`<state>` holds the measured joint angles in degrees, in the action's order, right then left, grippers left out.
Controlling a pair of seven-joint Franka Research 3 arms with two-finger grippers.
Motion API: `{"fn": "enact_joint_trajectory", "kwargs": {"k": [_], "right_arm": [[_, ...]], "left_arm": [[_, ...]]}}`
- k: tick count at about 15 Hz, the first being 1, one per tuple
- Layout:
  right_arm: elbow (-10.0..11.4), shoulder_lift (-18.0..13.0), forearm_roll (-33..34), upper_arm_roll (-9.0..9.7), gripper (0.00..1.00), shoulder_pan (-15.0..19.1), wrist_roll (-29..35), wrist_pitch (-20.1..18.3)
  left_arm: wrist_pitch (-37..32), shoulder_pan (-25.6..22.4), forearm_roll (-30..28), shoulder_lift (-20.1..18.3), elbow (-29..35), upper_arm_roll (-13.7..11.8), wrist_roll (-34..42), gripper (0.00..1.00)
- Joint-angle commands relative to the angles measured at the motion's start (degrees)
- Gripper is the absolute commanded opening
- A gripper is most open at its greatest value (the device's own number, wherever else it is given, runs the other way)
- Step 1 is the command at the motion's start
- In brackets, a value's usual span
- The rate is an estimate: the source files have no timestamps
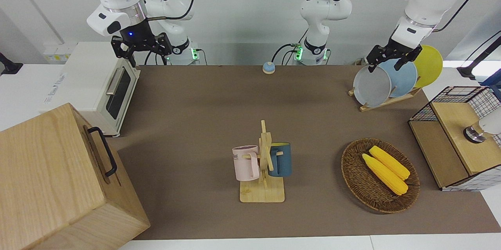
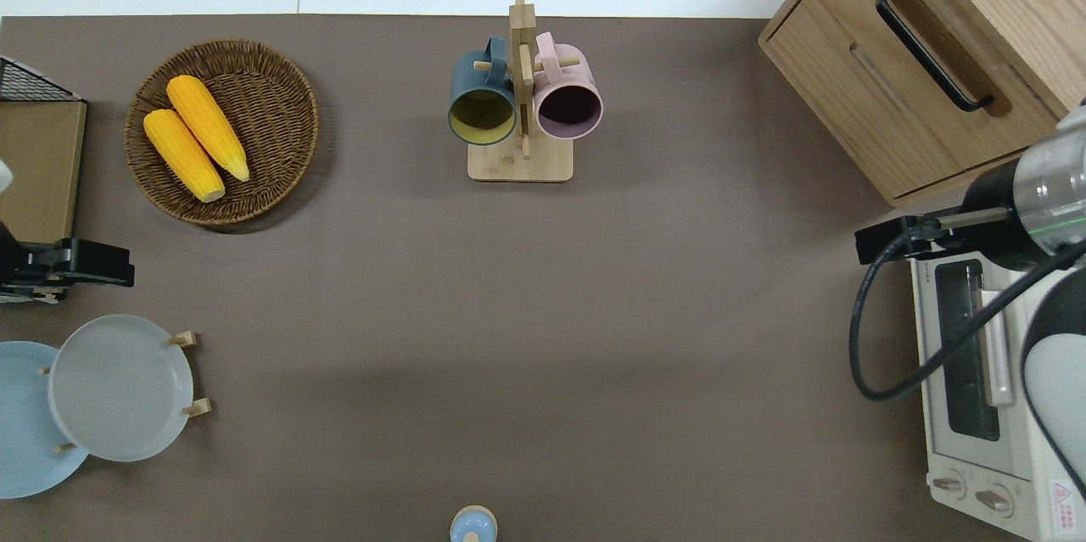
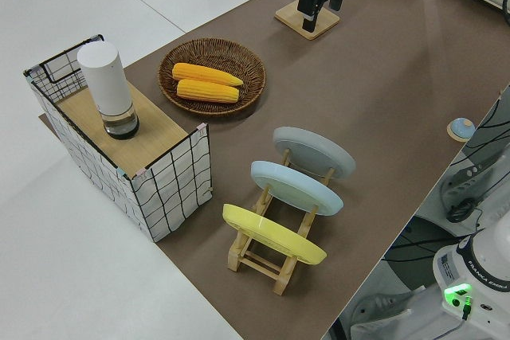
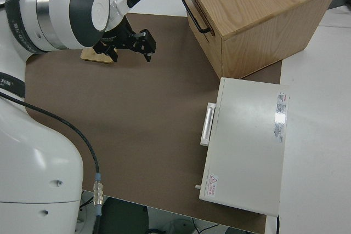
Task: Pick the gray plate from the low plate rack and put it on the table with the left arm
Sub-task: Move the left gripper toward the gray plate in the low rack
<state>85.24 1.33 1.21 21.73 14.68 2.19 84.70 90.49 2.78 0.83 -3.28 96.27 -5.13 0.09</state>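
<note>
Left gripper (image 1: 392, 59) hangs in the air at the left arm's end of the tabletop, just above the top rims of the racked plates, fingers spread apart and holding nothing. Overhead view puts it over bare table (image 2: 543, 338), a little farther from the robots than the gray plate (image 2: 119, 387).

Gray plate not yet grasped: it leans in the end slot of the low plate rack (image 3: 275, 256), the slot toward the table's middle. Light blue plate (image 1: 403, 78) sits next to it, yellow plate (image 1: 428, 65) in the slot nearest the table edge.

Judgement, approach step: centre the open fingers over the gray rim only, keeping clear of the blue plate. Close on the upper rim, then lift along the rack's slant so the pegs do not snag.

Right gripper (image 1: 141, 46) parked, fingers apart.
</note>
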Motion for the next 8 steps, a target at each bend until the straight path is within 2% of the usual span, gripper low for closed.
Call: {"fn": "enact_joint_trajectory", "kwargs": {"k": [1,5,8], "right_arm": [[-0.6,-0.1,0.19,1.39,0.983,1.49,0.8,-0.94],[-0.6,-0.1,0.19,1.39,0.983,1.49,0.8,-0.94],[-0.6,-0.1,0.19,1.39,0.983,1.49,0.8,-0.94]], "left_arm": [[2.76,0.57,2.06,-1.81,4.36,-0.58,0.27,1.0],[3.55,1.35,14.7,-3.83,9.54,-0.32,0.97,0.99],[7.41,1.27,15.69,-5.59,14.1,-0.4,1.06,0.99]]}}
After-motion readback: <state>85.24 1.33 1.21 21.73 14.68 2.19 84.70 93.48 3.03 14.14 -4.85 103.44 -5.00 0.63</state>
